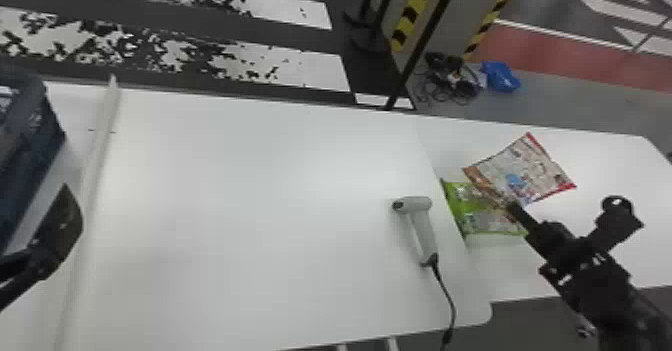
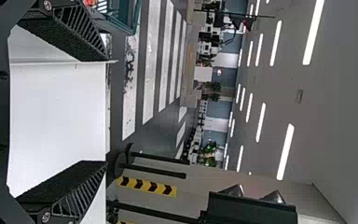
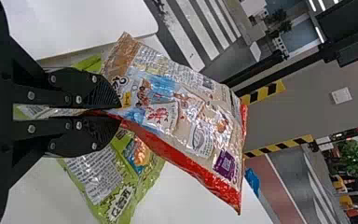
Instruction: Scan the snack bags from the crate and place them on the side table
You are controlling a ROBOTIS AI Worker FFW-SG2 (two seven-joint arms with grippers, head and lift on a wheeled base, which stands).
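In the head view my right gripper is over the side table, holding a red-edged snack bag by one edge. A green snack bag lies on that table, partly covered by the held bag. The right wrist view shows my right gripper shut on the red-edged bag, with the green bag beyond. A white scanner lies on the main table. My left gripper is beside the crate; in the left wrist view my left gripper stands open with nothing between its fingers.
A raised white strip crosses the main table near the crate. The scanner's cable runs off the front edge. Behind the tables are a black post and yellow-black striped barriers.
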